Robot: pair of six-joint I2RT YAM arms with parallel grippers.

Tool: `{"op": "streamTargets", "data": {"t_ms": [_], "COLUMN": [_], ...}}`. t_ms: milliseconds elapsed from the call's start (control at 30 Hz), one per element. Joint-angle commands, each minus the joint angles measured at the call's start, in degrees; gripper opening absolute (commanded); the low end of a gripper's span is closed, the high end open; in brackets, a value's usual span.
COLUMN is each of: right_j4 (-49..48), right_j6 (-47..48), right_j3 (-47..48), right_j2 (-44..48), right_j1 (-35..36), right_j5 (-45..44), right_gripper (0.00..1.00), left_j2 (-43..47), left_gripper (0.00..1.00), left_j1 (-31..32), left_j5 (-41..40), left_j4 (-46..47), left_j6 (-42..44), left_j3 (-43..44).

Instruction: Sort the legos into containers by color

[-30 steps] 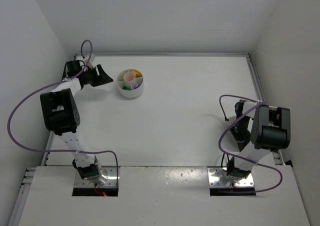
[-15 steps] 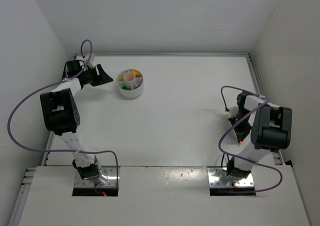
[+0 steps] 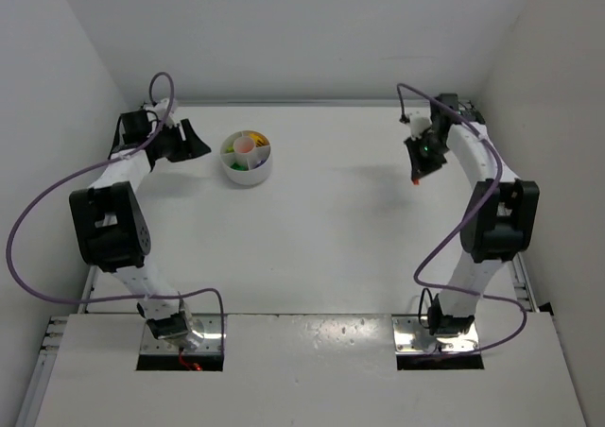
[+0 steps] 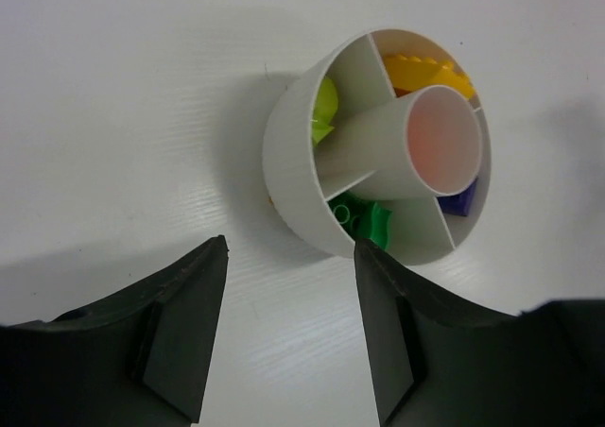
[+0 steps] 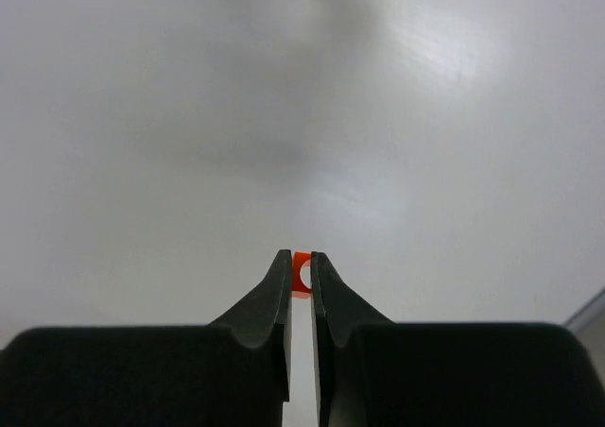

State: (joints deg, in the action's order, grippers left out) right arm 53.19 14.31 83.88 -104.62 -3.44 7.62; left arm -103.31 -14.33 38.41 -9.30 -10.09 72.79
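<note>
**Top external:** The right arm is now reaching out over the far right of the table (image 3: 340,219). It has unfolded from a tucked pose by its base within the last second. The right gripper (image 3: 417,170) is carrying 1 red-orange brick (image 3: 416,179) at its tip, well apart from the dish (image 3: 248,176) at far left. The left gripper (image 3: 186,142) is hanging just beside the dish and has barely shifted. No other loose brick is showing up at this size.

**Left wrist:** The left gripper (image 4: 288,328) is standing released, with nothing between its 2 fingers and the dish (image 4: 284,162) just ahead. The sections are already holding legos: a yellow piece (image 4: 425,71), a lime piece (image 4: 324,111), a green piece (image 4: 364,221) and a blue piece (image 4: 460,200), each in its own section.

**Right wrist:** The right gripper (image 5: 300,255) is clenching the red-orange brick (image 5: 299,287), which is lifted clear of the table.

**Judgement:** The pick looks done and the carry is starting. The brick is likely among the last to sort. It needs to cross the table to a section without another colour. I cannot tell which section that is.
</note>
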Motion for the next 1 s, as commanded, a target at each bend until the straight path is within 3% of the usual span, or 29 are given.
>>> {"op": "streamTargets", "data": {"t_ms": [0,333,533,700,833,967], "right_j4": [-2.91,-9.14,-14.69,-20.56,-39.02,-36.05], "right_j6": [-5.16,-15.97,-20.9,-22.65,-24.24,-25.03], "right_j3": [12.66,54.24,63.49,66.0,43.25,48.93], "right_j2": [-1.9,-19.91,-28.95,-33.29,-25.91,-30.29], "right_j1": [5.18,18.19,25.75,31.47,34.9,36.57], "right_j5": [9.33,19.18,21.82,21.83,17.36,16.82], "right_gripper": [0.0,0.0,0.0,0.0,0.0,0.0], "left_j2": [8.81,20.41,24.2,24.73,25.26,25.26], "left_gripper": [0.62,0.65,0.65,0.65,0.65,0.65], "left_j1": [2.28,0.53,0.0,-0.53,-0.53,-1.05], "left_j5": [-2.64,-3.52,-5.98,-5.98,-6.51,-6.51], "left_j4": [-1.16,-7.13,-9.06,-9.6,-10.73,-10.74], "left_j6": [3.4,2.87,3.5,3.5,3.5,3.5], "left_j3": [-1.33,-7.13,-9.25,-9.78,-9.78,-10.3]}}
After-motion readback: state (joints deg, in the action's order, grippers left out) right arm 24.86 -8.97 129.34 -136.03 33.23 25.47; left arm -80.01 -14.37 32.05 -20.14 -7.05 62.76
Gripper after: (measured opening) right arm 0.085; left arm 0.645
